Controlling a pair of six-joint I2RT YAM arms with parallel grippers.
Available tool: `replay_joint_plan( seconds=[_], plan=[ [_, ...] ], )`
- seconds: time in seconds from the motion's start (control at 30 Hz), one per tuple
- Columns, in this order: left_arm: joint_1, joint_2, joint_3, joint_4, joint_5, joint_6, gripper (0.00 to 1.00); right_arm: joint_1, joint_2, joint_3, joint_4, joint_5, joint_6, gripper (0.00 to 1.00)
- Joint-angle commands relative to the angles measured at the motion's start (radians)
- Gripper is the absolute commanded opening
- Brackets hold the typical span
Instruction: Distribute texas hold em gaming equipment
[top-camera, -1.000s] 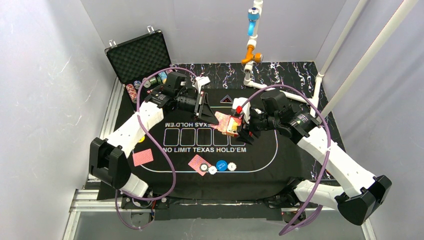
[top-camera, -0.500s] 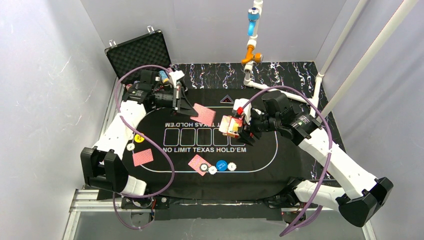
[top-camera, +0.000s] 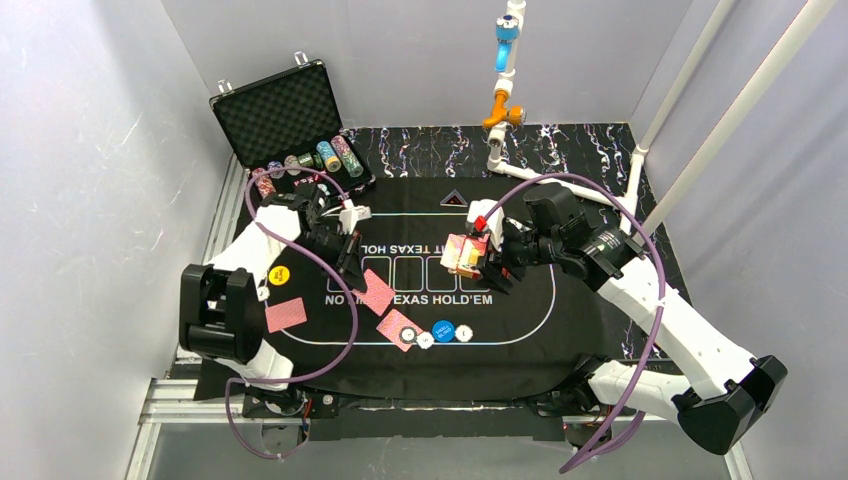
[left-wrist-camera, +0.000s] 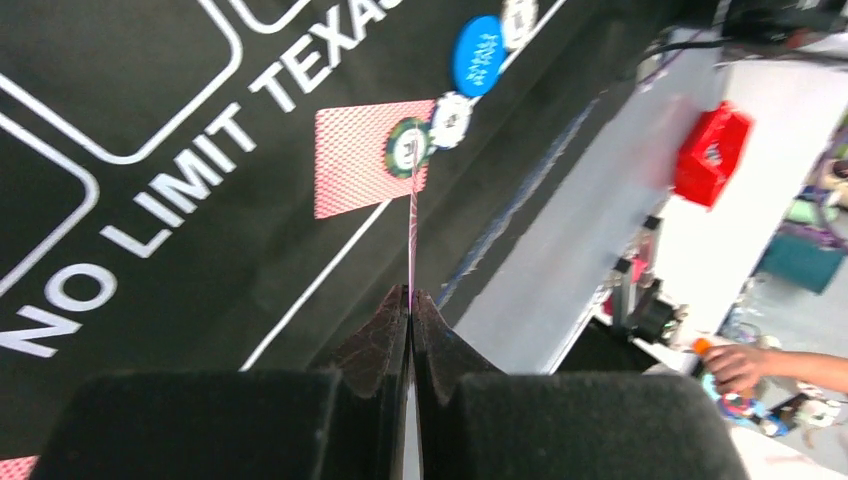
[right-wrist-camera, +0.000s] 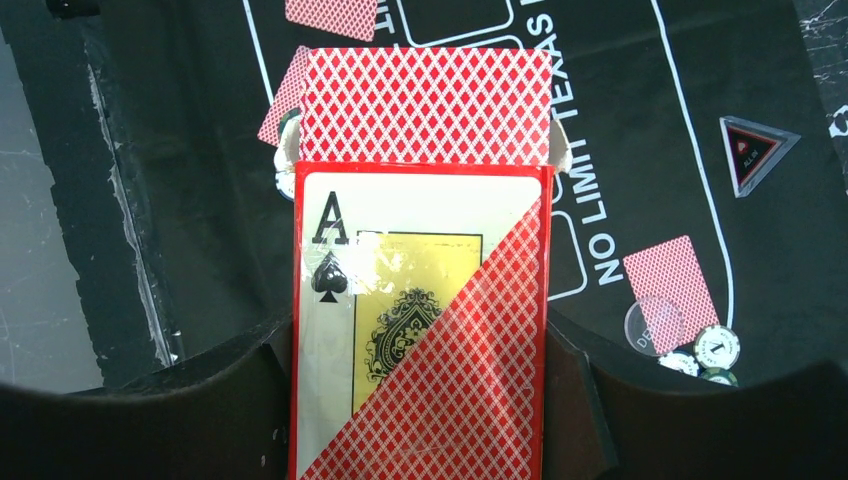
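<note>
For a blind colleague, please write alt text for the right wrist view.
The right gripper holds a boxed deck printed with an ace of spades, red-backed cards sticking out of its open top. Below lies the black mat, with a face-down card beside some round chips.

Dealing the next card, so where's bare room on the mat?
Free: the mat right of the white button, on the near side of the deck. Crowded: around the blue button, where chips and a card cluster.
</note>
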Motion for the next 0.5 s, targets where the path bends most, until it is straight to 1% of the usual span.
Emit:
replay_joint_plan(
  seconds=[0.0, 0.13, 0.3, 0.47],
  plan=[
    [-0.038, 0.026, -0.015, 0.02, -0.141, 0.112, 0.0, 0.008, -0.02, 0.052, 0.002, 0.003, -0.008, 0.01],
    [-0.077, 0.058, -0.039, 0.073, -0.212, 0.123, 0.0, 0.006, -0.007, 0.067, -0.004, 0.005, -0.015, 0.01],
    [-0.154, 0.089, -0.071, 0.123, -0.261, 0.09, 0.0, 0.008, -0.008, 0.062, -0.007, 0.012, -0.018, 0.01],
    [-0.218, 0.142, -0.069, 0.165, -0.305, 0.039, 0.0, 0.006, -0.009, 0.059, -0.008, 0.016, -0.018, 0.01]
  ],
)
